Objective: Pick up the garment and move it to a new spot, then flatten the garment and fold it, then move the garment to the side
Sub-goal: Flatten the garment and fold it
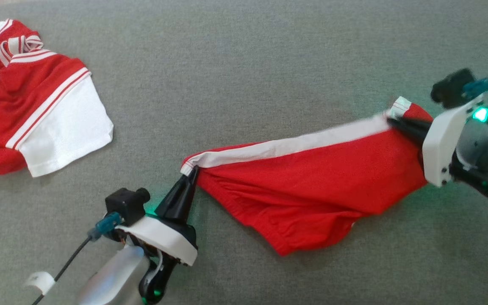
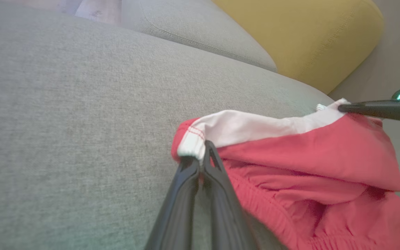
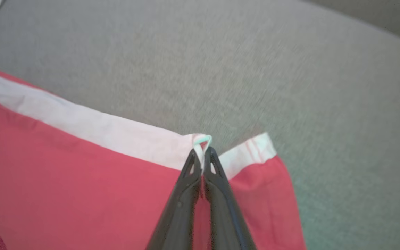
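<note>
Now left gripper, right gripper each pinch 1 end of red shorts.

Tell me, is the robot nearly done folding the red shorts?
Not yet. Done: both ends of the white stripe are gripped, one by the left end effector, one by the right end effector. In hand: the red shorts are stretched between them over the grey cushion, wrinkled below. Left: laying them flat, folding, moving them aside.
</note>
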